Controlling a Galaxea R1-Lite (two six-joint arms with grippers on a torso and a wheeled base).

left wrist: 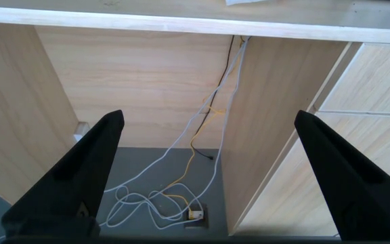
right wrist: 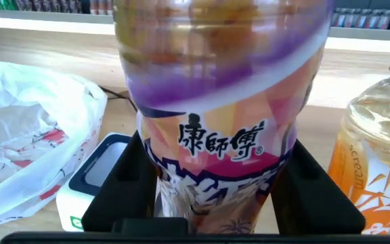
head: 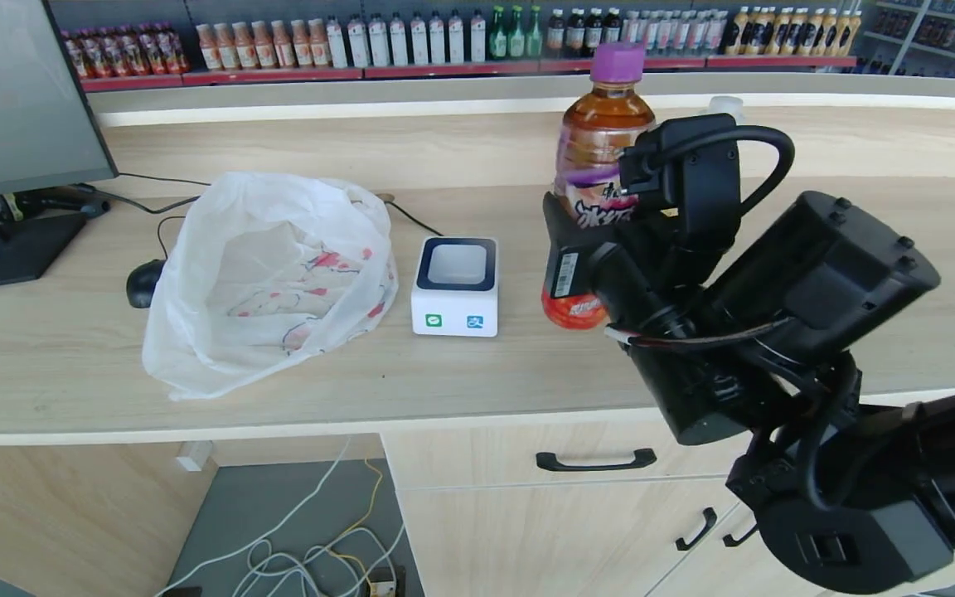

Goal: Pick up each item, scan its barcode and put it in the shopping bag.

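Left gripper (left wrist: 208, 118) hangs low, about level with tabletop (head: 527, 381) edge, jaws spread, holding nothing. Right gripper (head: 598, 240) jaws pinching tea bottle (head: 602, 133) upright just beside scanner (head: 455, 286), likely for barcode read. Shopping bag (head: 270, 274) beyond, mouth open to receive.

Glossy plastic bottle (head: 603, 137), matt wooden counter (head: 519, 377)

Head camera looks down over the tabletop (head: 71, 365). Right wrist camera, close against the bottle (right wrist: 225, 88), shares its bag (head: 270, 274) and scanner (head: 455, 286). Left wrist camera sits low, facing cables (left wrist: 161, 196) under the tabletop.
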